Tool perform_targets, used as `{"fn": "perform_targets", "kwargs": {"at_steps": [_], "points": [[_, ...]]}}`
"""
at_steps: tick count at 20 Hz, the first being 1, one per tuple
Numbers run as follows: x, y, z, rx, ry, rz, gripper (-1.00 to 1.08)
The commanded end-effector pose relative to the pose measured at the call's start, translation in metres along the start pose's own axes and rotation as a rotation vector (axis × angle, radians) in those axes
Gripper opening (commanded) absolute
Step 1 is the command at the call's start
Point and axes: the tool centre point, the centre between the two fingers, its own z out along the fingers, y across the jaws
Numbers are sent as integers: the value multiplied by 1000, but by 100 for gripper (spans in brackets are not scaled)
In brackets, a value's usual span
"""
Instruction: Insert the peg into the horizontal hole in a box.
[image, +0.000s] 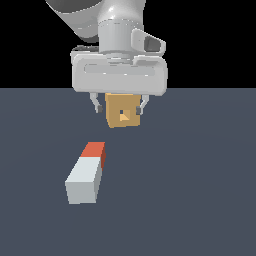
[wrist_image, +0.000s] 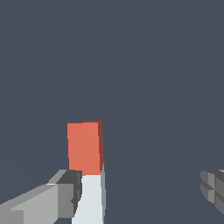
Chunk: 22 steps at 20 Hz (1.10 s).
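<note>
The peg (image: 86, 177) lies flat on the dark floor, its light grey-white end nearer the exterior camera and its orange-red end (image: 94, 150) farther away. The tan box (image: 122, 111) stands beyond it, its square hole (image: 124, 116) facing the camera. My gripper (image: 120, 109) hangs open and empty above the floor, past the peg's orange end. In the exterior view its fingers frame the box. In the wrist view the peg (wrist_image: 86, 151) lies close by one fingertip (wrist_image: 65, 194), and the other fingertip (wrist_image: 213, 186) is far apart from it. The box is out of the wrist view.
The floor (image: 200, 190) is a plain dark grey-blue surface. The arm's white hand body (image: 120, 72) fills the upper middle of the exterior view and covers the top edge of the box.
</note>
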Motion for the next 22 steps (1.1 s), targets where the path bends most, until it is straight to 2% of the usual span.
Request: {"fn": "perform_targets", "kwargs": {"at_steps": [1,10,22], "points": [[0,0,0,0,0,0,100],[-16,-12,12,-7,-2,-9,100],[-79,-51,59,-35,-7,-42,100]]}}
